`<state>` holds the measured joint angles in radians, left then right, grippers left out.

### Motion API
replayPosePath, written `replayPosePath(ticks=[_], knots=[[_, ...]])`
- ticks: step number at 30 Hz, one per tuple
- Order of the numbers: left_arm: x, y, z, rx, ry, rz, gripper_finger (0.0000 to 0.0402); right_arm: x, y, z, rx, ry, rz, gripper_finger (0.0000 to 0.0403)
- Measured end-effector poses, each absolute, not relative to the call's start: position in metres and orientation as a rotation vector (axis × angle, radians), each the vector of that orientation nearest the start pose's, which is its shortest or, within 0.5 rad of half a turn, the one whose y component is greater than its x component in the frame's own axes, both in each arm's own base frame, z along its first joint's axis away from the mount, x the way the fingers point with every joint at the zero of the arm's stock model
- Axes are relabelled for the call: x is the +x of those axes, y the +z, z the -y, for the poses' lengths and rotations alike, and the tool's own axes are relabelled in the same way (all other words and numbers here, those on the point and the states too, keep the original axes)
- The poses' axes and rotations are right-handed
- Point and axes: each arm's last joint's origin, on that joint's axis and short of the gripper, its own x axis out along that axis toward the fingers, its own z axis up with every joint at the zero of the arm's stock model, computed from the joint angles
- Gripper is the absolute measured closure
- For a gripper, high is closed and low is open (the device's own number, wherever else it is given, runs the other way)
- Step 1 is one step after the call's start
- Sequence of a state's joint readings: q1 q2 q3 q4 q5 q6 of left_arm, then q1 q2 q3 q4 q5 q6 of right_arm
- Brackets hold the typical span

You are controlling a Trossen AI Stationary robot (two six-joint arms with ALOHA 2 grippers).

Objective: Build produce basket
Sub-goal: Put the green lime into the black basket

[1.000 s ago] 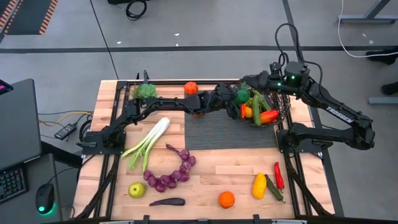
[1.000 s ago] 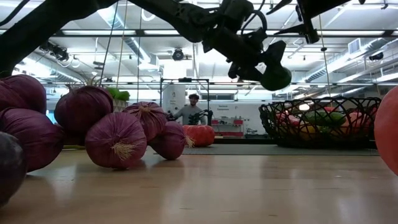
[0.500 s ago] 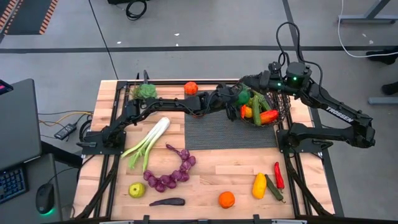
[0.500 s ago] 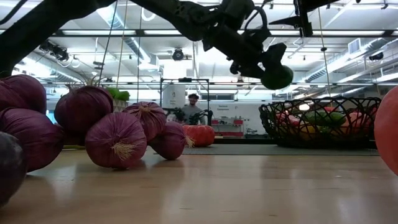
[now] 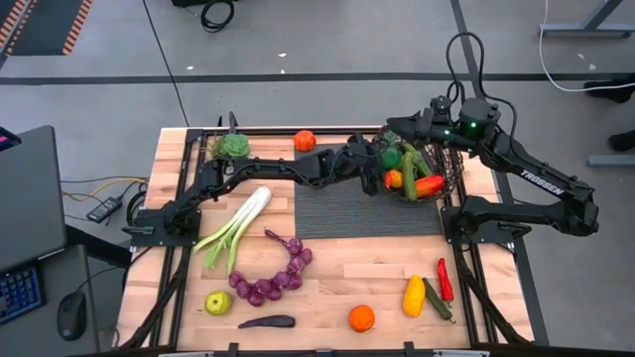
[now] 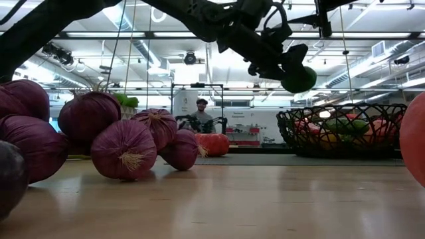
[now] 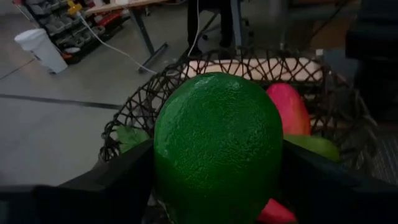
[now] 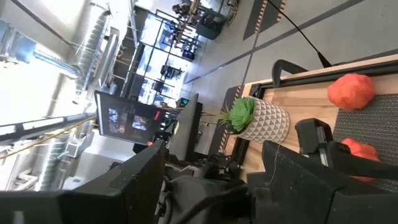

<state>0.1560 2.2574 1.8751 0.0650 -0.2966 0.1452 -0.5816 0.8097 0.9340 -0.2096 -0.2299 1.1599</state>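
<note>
The dark wire basket [image 5: 429,169] stands at the far right of the table and holds peppers and other produce; it also shows in the low view as the basket [image 6: 342,129]. My left gripper [image 5: 390,157] reaches across from the left and is shut on a round green fruit [image 7: 217,146] above the basket's left rim [image 7: 249,62]. My right gripper [image 5: 405,127] hovers open at the basket's far side. More produce lies on the table: a leek [image 5: 236,230], a purple string [image 5: 273,276], an apple [image 5: 218,302] and an orange [image 5: 361,317]. My left gripper pinches the green fruit [image 6: 299,78] between its two fingers [image 7: 112,180], one on each side of its round body. The fingers come nearly level from the table's left. The fruit is lifted clear, above the basket's rim.
A white-patterned pot with a green plant [image 5: 233,146] and a red fruit [image 5: 305,140] sit at the far edge. A grey mat [image 5: 357,208] lies mid-table. Yellow pepper [image 5: 414,295], cucumber and red chilli [image 5: 444,278] lie near right. A person stands in the room behind.
My left gripper has carried the green fruit a little toward the table's right and slightly up, closer over the basket. The basket and the produce on the table have stayed put.
</note>
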Motion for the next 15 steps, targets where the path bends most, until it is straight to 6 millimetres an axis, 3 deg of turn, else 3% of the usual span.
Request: replayPosePath(ticks=[15], knots=[[0.5182, 0.2356, -0.0857, 0.253, 0.389, -0.443, 0.0086, 0.1466, 0.3764, 0.0846, 1.196, -0.337, 0.124, 0.013]])
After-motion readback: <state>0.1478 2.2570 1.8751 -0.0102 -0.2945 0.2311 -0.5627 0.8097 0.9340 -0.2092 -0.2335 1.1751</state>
